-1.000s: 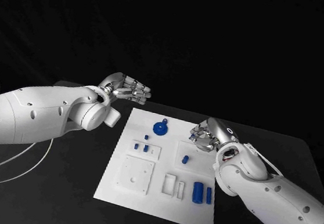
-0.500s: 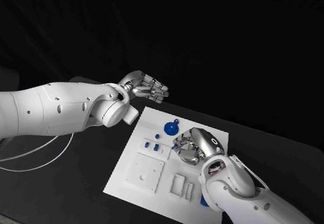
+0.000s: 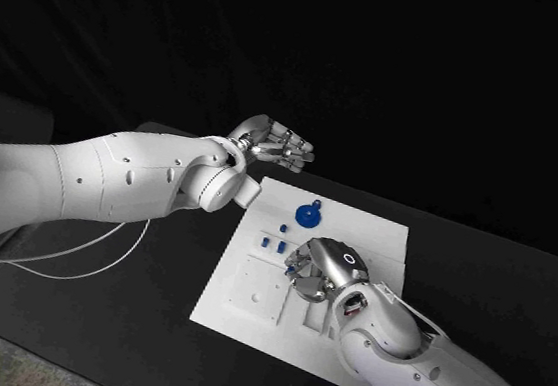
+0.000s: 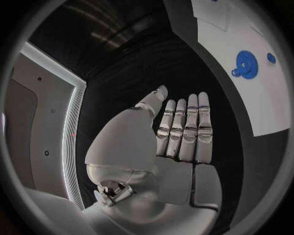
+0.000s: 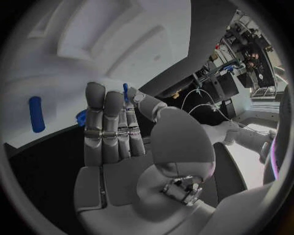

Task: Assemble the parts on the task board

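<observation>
Right hand (image 3: 321, 264) over task board (image 3: 367, 234) centre, pinching small blue part (image 5: 125, 91) — blue gear (image 3: 307, 216) at 12 o'clock; left hand (image 3: 276, 144) empty, fingers straight.

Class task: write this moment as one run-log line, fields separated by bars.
left robot hand: off the task board, holding nothing | right robot hand: over board, pinching small blue part | blue gear: on board

White board, blue parts, black worktop

The white task board (image 3: 375, 232) carries a blue gear (image 3: 307, 216) and blue pegs (image 3: 272, 245); worktop (image 3: 498, 282) black, hands silver.
</observation>
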Robot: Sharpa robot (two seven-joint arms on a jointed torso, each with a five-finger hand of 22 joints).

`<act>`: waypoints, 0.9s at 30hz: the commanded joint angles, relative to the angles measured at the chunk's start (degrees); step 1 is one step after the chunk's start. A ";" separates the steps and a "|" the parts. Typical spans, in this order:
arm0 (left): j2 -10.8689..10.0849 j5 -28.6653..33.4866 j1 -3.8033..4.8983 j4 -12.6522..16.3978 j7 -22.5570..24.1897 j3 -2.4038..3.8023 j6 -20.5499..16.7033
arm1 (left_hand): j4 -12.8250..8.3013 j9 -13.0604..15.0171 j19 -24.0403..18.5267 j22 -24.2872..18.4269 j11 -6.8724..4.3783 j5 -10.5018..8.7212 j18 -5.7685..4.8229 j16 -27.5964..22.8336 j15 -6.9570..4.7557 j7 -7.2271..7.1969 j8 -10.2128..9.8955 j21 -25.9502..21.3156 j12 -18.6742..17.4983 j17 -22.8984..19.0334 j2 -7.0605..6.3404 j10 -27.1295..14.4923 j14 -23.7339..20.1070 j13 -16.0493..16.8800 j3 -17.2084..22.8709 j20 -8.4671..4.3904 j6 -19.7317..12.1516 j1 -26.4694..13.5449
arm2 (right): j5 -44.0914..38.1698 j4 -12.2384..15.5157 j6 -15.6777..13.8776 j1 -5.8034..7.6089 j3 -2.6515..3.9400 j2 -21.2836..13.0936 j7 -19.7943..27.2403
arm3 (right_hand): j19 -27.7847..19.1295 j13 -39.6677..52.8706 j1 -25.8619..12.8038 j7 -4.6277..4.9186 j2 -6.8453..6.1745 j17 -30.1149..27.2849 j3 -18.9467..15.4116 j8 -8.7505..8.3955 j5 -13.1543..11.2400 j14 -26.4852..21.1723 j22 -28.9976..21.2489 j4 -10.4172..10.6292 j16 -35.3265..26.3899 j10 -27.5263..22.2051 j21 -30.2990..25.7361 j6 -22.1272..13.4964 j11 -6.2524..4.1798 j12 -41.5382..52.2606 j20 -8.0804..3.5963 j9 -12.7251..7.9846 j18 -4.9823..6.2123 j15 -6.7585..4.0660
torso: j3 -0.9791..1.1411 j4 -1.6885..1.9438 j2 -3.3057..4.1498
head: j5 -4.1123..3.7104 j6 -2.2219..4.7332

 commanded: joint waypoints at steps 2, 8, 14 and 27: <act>0.28 0.39 0.07 0.18 1.01 0.05 -0.32 | 0.00 -0.03 0.41 -0.08 0.06 0.04 1.00 -0.07 -0.16 -0.18 -0.17 0.25 -0.16 -0.03 0.29 0.41 -0.07 -0.06 0.22 -0.07 -0.13 0.43 | -3.41 -0.51 0.91 -0.17 -0.37 0.55 0.45 | 1.96 0.04 -0.06 0.03 0.61 0.02 -0.11 0.21 0.06 0.11 0.07 -0.33 -0.31 0.05 0.04 0.42 0.08 -0.05 -0.37 -0.04 0.83 -0.41 | 0.03 -0.07 -0.01 | 0.59 -0.48; 0.51 0.39 0.06 0.23 0.93 0.05 -0.05 | 0.07 -0.03 0.45 -0.08 0.10 -0.03 0.99 -0.07 -0.16 -0.18 -0.17 0.38 -0.17 -0.03 0.32 0.33 -0.08 -0.06 0.30 -0.10 -0.15 0.35 | -4.56 -1.07 1.11 -0.30 -1.18 0.94 -0.09 | 2.07 0.04 -0.14 0.02 0.63 0.03 -0.05 0.19 0.07 0.17 0.61 -0.52 -0.26 0.12 0.89 0.50 0.07 -0.05 -0.37 -0.09 0.81 -0.42 | -0.02 -0.08 -0.01 | 0.85 -0.86; 0.47 0.39 0.06 0.22 0.76 0.05 0.12 | 0.09 -0.04 0.47 -0.07 0.10 -0.05 1.00 -0.07 -0.16 -0.17 -0.19 0.41 -0.17 -0.03 0.30 0.31 -0.07 -0.06 0.26 -0.09 -0.20 0.31 | -4.72 -0.95 1.48 -0.49 -1.88 1.10 0.02 | 2.01 0.04 -0.16 0.00 0.65 0.02 -0.06 0.20 0.07 0.15 0.82 -0.57 -0.27 0.10 1.08 0.52 0.07 -0.05 -0.37 -0.12 0.81 -0.43 | 0.08 -0.11 -0.01 | 1.47 -1.52; 0.27 0.39 0.06 0.17 0.39 0.05 0.28 | 0.16 -0.06 0.44 -0.10 0.17 -0.05 1.01 -0.07 -0.12 -0.08 -0.21 0.41 -0.17 -0.03 0.22 0.11 -0.13 -0.06 0.17 -0.05 -0.52 0.25 | -4.72 -1.08 1.66 -0.72 -2.21 1.45 0.06 | 1.98 0.04 -0.18 0.01 0.67 0.02 -0.09 0.20 0.07 0.16 0.99 -0.61 -0.26 0.12 1.20 0.52 0.06 -0.05 -0.37 -0.15 0.80 -0.43 | 0.01 -0.12 -0.02 | 1.92 -2.27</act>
